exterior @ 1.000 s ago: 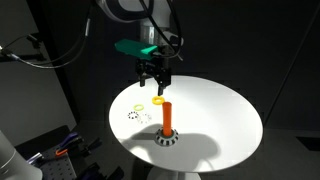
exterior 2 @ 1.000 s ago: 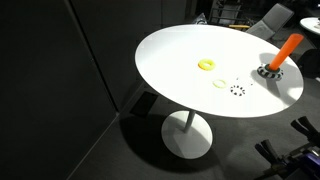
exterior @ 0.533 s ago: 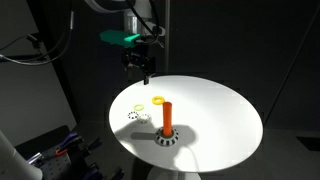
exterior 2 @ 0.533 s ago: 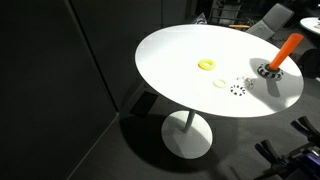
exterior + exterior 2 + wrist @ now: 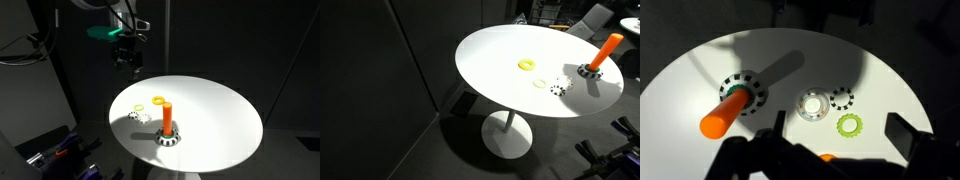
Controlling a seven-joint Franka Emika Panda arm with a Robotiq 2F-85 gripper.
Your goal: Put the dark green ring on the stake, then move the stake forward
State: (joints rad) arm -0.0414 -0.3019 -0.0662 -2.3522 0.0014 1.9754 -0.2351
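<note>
Finding dark green ring [image 5: 734, 92] apparently seated on stake [image 5: 720, 118], frame lower centre; noting gripper [image 5: 126, 62] upper left, jaws apart, empty; awaiting stake's forward move.

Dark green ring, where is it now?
In the wrist view the dark green ring sits around the stake, at its checkered base, left of the speckled ring.

The round bench [image 5: 225, 125] has a smooth, matt white top, brightest where the light falls. The stake [image 5: 720, 118] looks like smooth orange plastic with a slight gloss, on a base patterned in black-and-white checks. At 3 o'clock from that base in the wrist view, the lime green ring [image 5: 849, 125] looks like matt plastic with a notched rim.
</note>
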